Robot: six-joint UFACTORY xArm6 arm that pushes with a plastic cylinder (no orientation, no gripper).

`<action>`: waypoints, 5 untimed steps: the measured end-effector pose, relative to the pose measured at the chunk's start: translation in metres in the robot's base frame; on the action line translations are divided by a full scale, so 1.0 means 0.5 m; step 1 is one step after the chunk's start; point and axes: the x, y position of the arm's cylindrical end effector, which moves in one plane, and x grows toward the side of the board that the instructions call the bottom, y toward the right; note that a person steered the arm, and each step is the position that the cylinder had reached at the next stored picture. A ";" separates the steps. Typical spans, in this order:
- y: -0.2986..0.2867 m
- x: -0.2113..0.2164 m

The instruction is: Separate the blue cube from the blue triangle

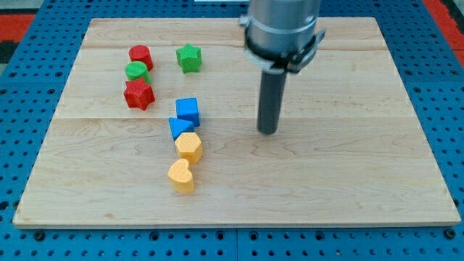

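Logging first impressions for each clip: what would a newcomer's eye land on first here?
First the thick dark rod coming down from the view's top, my tip resting on bare board to the right of the blocks. Next, a column at the centre: blue cube, blue triangle, and two yellow blocks below. A red and green cluster sits upper left.

This is a robotics lab set-up rather than any lived-in room. A pale wooden board [348, 174] lies as the bench top on a blue perforated metal plate [435, 43] with a regular grid of mounting holes, visible along every edge of the frame. At the upper middle a grey cylindrical robot arm housing [281, 25] hangs down, ending in a straight dark rod. Small, bright plastic test blocks sit at the upper left and centre.
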 end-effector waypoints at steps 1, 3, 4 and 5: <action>-0.124 0.008; -0.210 -0.049; -0.190 -0.086; -0.191 -0.144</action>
